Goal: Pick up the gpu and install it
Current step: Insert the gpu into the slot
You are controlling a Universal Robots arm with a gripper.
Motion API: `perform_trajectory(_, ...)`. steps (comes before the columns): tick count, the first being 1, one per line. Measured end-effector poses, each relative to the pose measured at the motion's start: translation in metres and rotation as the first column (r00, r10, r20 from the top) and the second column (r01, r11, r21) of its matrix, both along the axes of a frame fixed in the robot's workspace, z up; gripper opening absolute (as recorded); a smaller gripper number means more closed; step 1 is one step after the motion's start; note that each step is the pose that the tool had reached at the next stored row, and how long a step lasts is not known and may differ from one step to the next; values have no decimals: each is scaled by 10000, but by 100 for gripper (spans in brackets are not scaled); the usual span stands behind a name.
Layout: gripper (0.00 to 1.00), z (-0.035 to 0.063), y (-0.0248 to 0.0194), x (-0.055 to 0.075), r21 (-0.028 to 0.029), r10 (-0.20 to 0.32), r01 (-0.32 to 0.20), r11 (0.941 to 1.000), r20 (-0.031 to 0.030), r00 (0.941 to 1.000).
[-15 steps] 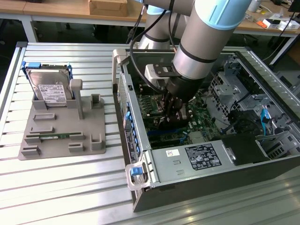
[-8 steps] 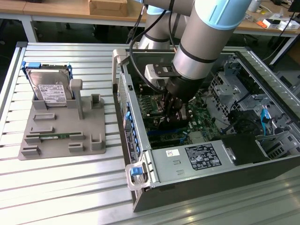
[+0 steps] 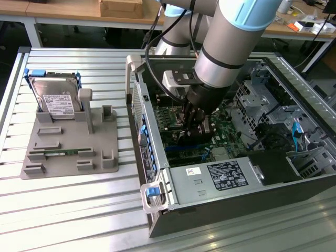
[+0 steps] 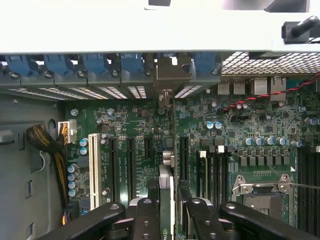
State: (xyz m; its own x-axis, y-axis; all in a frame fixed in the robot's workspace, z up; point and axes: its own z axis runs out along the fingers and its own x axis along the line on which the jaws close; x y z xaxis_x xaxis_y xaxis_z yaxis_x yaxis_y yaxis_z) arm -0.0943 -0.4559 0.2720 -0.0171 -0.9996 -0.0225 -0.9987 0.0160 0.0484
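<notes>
Black two-finger gripper (image 4: pixel 169 210) has its jaws clamped on the thin green-edged gpu card (image 4: pixel 166 185), standing edge-on over the green motherboard (image 4: pixel 135 130).

The arm (image 3: pixel 231 47) comes in from the far side of the scene and points steeply down, its silver wrist segment with a light blue joint cap tilted slightly toward the exterior view's left. At its end the black tool (image 3: pixel 193 118) hangs low with its tips pointing down. In the wrist view the tool (image 4: pixel 169 210) has its two black fingers (image 4: pixel 145 215) clamped on a thin card held edge-on between them.
</notes>
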Motion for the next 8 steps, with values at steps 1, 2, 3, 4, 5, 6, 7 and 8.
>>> perform_trajectory(1, 26, -6, 0, 0, 2, -8, 8, 10000, 1, 10000)
perform_trajectory(2, 26, -9, 0, 0, 2, -11, 11, 10000, 1, 10000)
perform_trajectory(3, 26, -11, 0, 0, 2, -14, 14, 10000, 1, 10000)
perform_trajectory(4, 26, -12, 0, 0, 1, -21, 21, 10000, 0, 10000)
perform_trajectory(5, 26, -13, 0, 0, 1, -46, 46, 10000, 1, 10000)
perform_trajectory(6, 26, -14, 0, 0, -13, -64, 64, 10000, 2, 10000)
perform_trajectory(7, 26, -14, -1, 0, -24, -104, 104, 9999, 2, 9999)
perform_trajectory(8, 26, -14, -1, 0, -28, -193, 193, 9998, 2, 9998)
